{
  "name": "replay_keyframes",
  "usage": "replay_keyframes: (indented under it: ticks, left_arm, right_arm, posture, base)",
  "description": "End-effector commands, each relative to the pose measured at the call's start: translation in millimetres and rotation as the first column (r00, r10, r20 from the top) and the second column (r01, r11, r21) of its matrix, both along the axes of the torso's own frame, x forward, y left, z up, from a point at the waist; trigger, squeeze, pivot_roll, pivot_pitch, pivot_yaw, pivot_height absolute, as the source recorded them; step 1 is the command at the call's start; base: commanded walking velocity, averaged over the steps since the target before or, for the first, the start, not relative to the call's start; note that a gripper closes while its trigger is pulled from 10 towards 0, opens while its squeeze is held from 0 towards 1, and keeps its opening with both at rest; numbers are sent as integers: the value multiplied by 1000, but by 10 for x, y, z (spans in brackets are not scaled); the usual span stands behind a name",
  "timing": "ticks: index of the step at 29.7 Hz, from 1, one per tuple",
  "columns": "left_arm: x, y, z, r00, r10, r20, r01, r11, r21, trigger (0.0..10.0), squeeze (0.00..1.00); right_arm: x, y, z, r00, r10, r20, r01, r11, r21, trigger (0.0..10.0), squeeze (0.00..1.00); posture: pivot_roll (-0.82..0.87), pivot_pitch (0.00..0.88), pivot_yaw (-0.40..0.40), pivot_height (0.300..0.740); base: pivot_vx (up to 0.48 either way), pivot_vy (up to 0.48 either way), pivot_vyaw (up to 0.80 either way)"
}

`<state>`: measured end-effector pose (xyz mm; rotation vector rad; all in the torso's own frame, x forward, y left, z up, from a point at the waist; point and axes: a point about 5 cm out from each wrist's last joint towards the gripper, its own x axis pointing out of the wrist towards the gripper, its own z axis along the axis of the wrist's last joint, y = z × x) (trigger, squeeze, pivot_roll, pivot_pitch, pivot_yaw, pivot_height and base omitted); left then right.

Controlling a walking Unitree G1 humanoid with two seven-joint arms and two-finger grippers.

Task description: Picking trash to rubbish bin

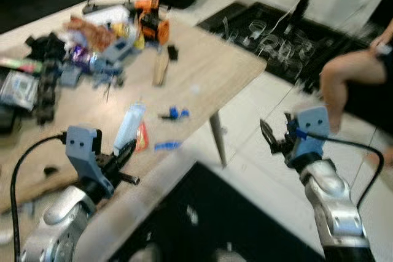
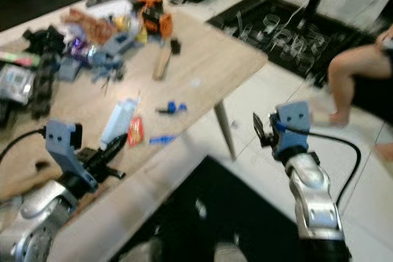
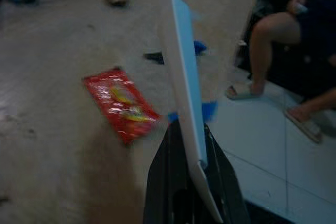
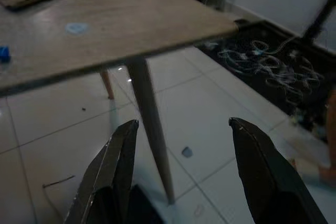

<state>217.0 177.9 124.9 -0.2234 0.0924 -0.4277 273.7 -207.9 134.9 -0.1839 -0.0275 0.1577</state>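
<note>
Two grippers appear before me, and I place everything relative to the wooden table (image 1: pixel 202 72). My left gripper (image 3: pixel 191 148) sits over the table's near edge with its two black fingers (image 3: pixel 163 182) pinched narrowly on a flat white-and-blue packet (image 3: pixel 184 77), which is held edge-on and stands out beyond the fingertips above the tabletop. On the table just beside that packet lies a red wrapper (image 3: pixel 122 103), flat on the wood; in the head views the same red wrapper sits close to the near edge next to the packet (image 1: pixel 129 126). Right at the edge is a blue scrap, and a little further in are small blue pieces (image 1: pixel 175 113), apart from one another. A strip of cardboard (image 1: pixel 161 67) lies near the middle of the table, and a dense clutter of mixed objects (image 1: pixel 92 41) covers the far left part of the top, including an orange item (image 1: pixel 153 24). My right gripper (image 4: pixel 181 166) hangs off the table, over the white tiled floor (image 4: pixel 210 108) to the right of the table's corner, its fingers spread wide with nothing between them; the table leg (image 4: pixel 152 129) stands just ahead of it. Beyond the table's right corner a black mat (image 1: pixel 288 41) carries clear plastic pieces, and a seated person's bare leg (image 1: pixel 350 72) is near the right gripper's side, on the floor past the table.
</note>
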Motion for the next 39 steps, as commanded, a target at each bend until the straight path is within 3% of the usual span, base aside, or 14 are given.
replay_keyframes:
  ticks: [1,18,39]
  left_arm:
    - [2,11,-3,1000,-4,-7,4,1000,1,10000,0]
    - [40,101,45,991,126,53,-127,992,15,10000,0]
    - [30,113,59,988,140,68,-142,990,17,10000,0]
  right_arm:
    - [-9,-4,-29,1000,-7,-15,7,1000,-7,10000,0]
    - [18,-19,-72,998,-19,-56,20,1000,13,10000,0]
    - [18,-24,-70,998,-16,-62,18,999,39,10000,0]
  posture:
    - [-164,51,23,740]
    - [-163,52,22,740]
    - [-166,61,27,740]
  base:
    - [-390,0,0]
    - [0,0,-800]
    - [0,0,-800]
